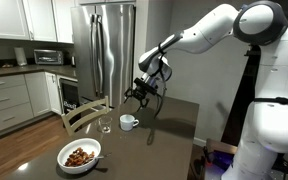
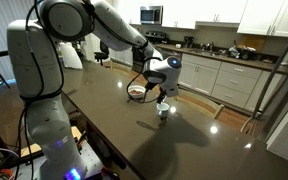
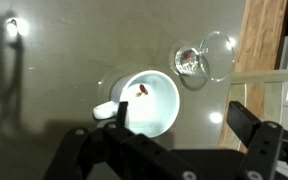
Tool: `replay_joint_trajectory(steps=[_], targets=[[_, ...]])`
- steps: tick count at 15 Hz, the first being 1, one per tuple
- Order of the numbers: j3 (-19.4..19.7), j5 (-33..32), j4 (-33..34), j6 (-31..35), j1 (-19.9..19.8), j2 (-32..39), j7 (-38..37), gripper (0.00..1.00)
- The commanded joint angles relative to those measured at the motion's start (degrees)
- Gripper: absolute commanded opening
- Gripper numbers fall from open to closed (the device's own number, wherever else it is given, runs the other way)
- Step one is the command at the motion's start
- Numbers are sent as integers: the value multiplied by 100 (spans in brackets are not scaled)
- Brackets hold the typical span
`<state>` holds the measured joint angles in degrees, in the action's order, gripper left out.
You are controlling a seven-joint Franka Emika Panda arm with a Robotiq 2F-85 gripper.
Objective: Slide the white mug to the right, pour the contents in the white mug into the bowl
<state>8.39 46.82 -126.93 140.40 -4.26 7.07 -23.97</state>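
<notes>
The white mug [image 3: 149, 100] stands upright on the dark table, its handle [image 3: 104, 110] pointing right in the first exterior view and a small red-brown piece inside. In both exterior views my gripper [image 1: 142, 90] [image 2: 162, 76] hangs a little above the mug [image 1: 128, 122] [image 2: 163, 108], not touching it. In the wrist view the gripper [image 3: 184, 125] is open; its left finger [image 3: 119, 115] overlaps the mug's rim in the picture, and its right finger [image 3: 249, 125] stands well off to the side. The wide white bowl [image 1: 80, 155] [image 2: 136, 90] with brown food pieces sits near the table's edge.
A small clear glass [image 3: 199, 60] [image 1: 105, 125] stands close beside the mug. A wooden chair [image 1: 84, 112] [image 3: 266, 60] is pushed up to the table edge by them. A steel fridge [image 1: 109, 45] and kitchen counters stand behind.
</notes>
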Motion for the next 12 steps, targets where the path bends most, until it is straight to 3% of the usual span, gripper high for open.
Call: replay_joint_trajectory(steps=[1,8,12], targets=[[-55,-624,-223,-561,-86,-548,522,100],[-190,-2143,-109,-1091,-23,-900,750,100],[-267,-2142,-60,-962,-30,-823,600,100]])
